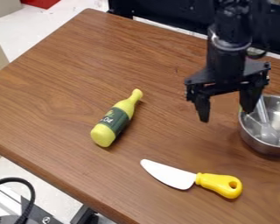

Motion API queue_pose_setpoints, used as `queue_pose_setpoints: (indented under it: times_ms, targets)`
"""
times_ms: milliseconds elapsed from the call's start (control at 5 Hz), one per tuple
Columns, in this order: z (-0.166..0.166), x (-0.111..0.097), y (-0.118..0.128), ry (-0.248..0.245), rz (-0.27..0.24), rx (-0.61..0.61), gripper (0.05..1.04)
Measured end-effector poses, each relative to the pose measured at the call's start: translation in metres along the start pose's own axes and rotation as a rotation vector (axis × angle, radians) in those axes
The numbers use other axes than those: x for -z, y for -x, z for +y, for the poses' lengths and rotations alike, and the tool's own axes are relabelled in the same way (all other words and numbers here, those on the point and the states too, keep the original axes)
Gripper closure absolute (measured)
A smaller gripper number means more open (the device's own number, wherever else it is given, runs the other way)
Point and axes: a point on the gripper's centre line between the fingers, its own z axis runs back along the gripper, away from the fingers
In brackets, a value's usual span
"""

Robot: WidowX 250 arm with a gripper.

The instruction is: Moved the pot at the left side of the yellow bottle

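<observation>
The pot [260, 145] sits at the table's right edge in my camera view, with my gripper [226, 116] just left of it, fingers spread apart. If I closed from here, I might pinch air or knock the rim, since only one finger is beside it. Carried low toward the far left, it could clip the bottle [115, 119]; tilted, it could spill what looks like a spoon [268, 131]. The pot's right side is cut off, and I can't tell whether that finger touches the rim.
</observation>
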Motion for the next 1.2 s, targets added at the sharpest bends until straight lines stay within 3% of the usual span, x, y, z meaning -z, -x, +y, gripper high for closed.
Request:
queue_pose_setpoints:
  times_ms: [400,1200]
  targets:
    - [-0.001,0.013,0.001,0.006,0.047,0.047,0.085]
    - [-0.012,0.032,0.001,0.023,0.018,0.049,0.085]
